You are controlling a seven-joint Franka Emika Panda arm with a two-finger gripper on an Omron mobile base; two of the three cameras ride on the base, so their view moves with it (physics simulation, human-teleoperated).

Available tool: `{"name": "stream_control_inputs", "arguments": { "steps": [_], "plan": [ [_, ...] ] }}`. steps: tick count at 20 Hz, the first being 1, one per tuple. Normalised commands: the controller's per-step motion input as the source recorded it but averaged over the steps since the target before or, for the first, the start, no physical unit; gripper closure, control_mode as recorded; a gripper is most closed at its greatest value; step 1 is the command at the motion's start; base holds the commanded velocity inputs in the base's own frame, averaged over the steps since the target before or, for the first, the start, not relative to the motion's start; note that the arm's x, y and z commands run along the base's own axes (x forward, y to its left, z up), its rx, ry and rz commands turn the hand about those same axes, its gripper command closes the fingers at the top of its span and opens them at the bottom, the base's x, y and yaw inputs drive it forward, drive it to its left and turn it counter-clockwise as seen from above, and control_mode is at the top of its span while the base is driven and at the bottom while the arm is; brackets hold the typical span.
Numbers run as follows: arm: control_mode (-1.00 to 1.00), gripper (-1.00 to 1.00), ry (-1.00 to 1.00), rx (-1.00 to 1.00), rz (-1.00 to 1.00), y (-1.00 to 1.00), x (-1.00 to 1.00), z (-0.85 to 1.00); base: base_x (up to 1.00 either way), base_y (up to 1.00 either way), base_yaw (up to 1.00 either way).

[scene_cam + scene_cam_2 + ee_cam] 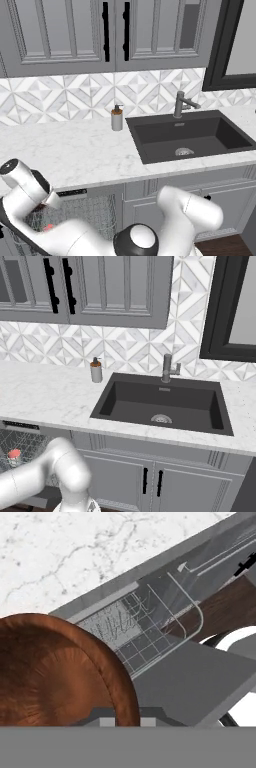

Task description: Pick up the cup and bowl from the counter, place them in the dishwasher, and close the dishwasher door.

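The reddish-brown bowl looms large at the left of the hand view, its rim caught between my fingertips; my gripper is shut on it. Beyond it lie the dishwasher's grey wire rack and the lowered dark grey dishwasher door. The left base view has my hand low at the left, over the open dishwasher. The cup, white with a pink inside, stands in the rack; it shows as a pink spot below my hand. The white marble counter runs above.
A dark sink with a grey faucet is set into the counter. The soap dispenser stands at the backsplash, left of the sink. Grey panelled cabinets sit under the sink, wall cabinets above.
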Motion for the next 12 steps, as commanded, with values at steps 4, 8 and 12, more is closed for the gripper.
{"name": "stream_control_inputs", "arguments": {
  "steps": [4, 8, 12],
  "plan": [
    [-1.00, 1.00, 0.08, 0.00, 0.16, -0.28, 0.11, -0.70, 0.00, 0.00, 0.00],
    [-1.00, 1.00, 0.12, -0.02, 0.30, -0.06, -0.04, -0.56, 0.00, 0.00, 0.00],
    [-1.00, 1.00, 0.11, -0.03, 0.10, -0.22, 0.19, -0.19, 0.00, 0.00, 0.00]
  ]
}}
